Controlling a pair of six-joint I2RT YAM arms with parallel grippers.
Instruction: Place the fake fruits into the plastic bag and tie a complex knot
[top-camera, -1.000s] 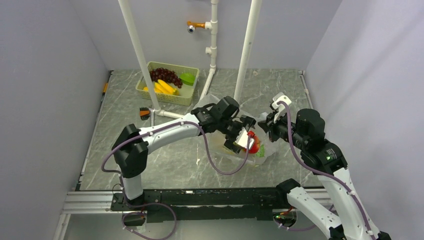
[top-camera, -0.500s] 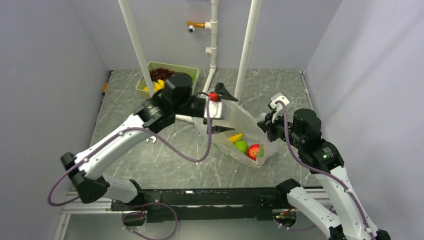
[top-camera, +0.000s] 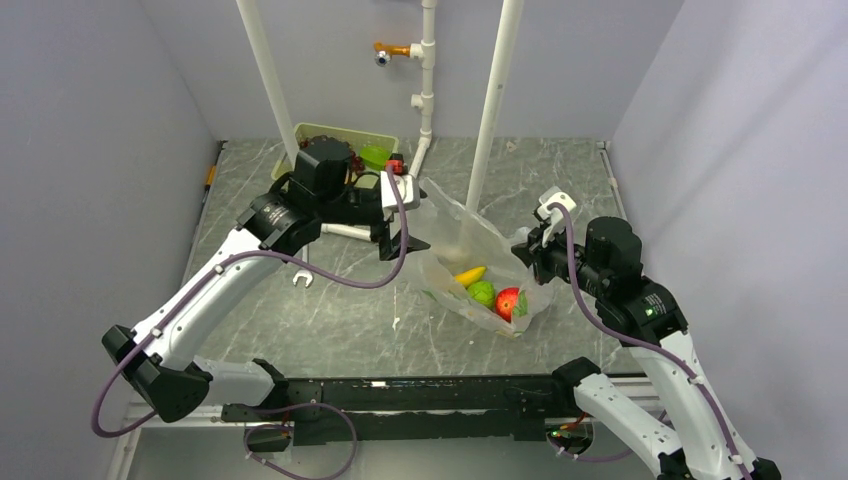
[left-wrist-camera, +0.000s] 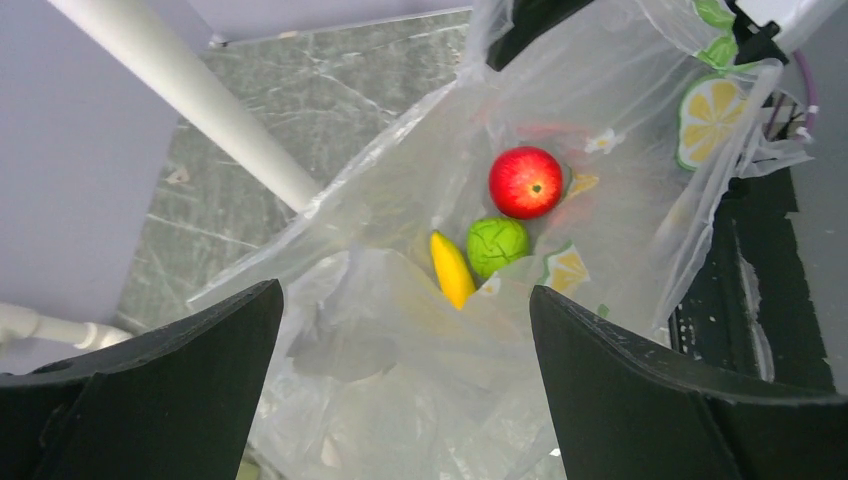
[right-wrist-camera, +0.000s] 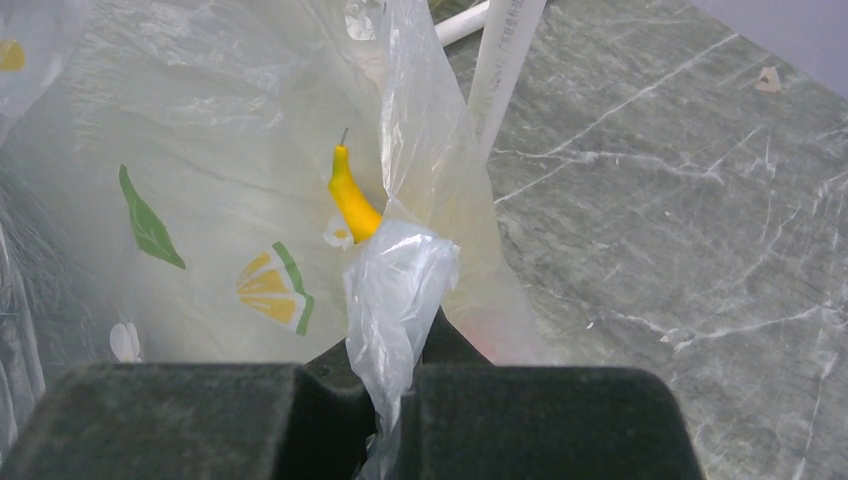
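Right tool (right-wrist-camera: 395, 385) pinching a fold of plastic bag (right-wrist-camera: 200, 170), yellow banana (right-wrist-camera: 352, 200) apparently inside (seen through film)

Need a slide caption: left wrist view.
Open left gripper over printed clear plastic bag holding red fruit, green fruit, yellow banana.

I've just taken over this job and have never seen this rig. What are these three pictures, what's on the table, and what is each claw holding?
Two robot arms work at a grey marbled table. The overhead picture looks down from above and behind them. The other two pictures come from a camera on each arm's wrist, so the black shapes at the bottom are that arm's own fingers.

The right gripper is shut on the edge of the transparent printed plastic bag, holding its mouth up. The left gripper is open and empty, facing into the bag.

Inside lie a red round fruit, a green round fruit and a yellow banana. A pale green slatted basket stands at the back, and a silver wrench lies on the table.
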